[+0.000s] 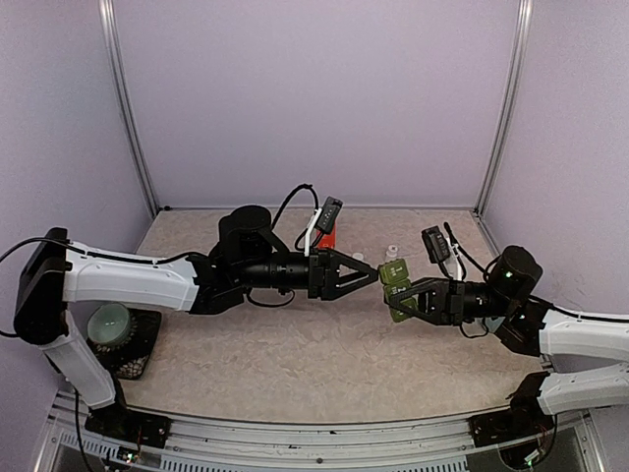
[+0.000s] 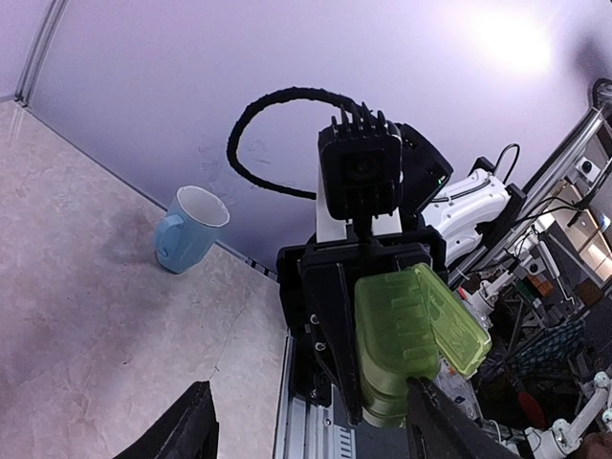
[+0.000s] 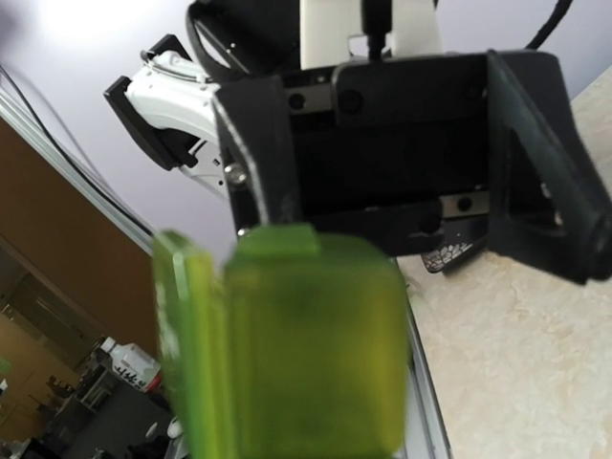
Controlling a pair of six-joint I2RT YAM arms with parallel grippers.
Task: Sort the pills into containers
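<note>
From above, we see the containers, a green strip, just right of the middle of the table. The right gripper extends from 3 o'clock and is clenched on the strip at its tips. The strip's long axis runs roughly 12 to 6 o'clock, crosswise to both arms. The left gripper points in from 9 o'clock, its tips just beside the strip; whether they touch it we cannot tell from here. An orange object lies at 11 o'clock of the strip. A pale round thing sits on a dark mat at 8 o'clock, by the left arm's base.

The left wrist view gives us what the top view hides. The strip again stands with its long axis near 12 to 6 o'clock. One lid is swung open toward 3 o'clock, and a ridged face is turned to the lens. The left fingers are spread wide at the bottom edge, released, with the strip ahead of them. A pale blue mug stands at 9 o'clock by the wall; the right arm hides most of it from above.

In the right wrist view the strip is a close green blur at 6 o'clock, with an open lid along its 9 o'clock edge. Behind it we face the left gripper head-on, its jaws parted with nothing between them.
</note>
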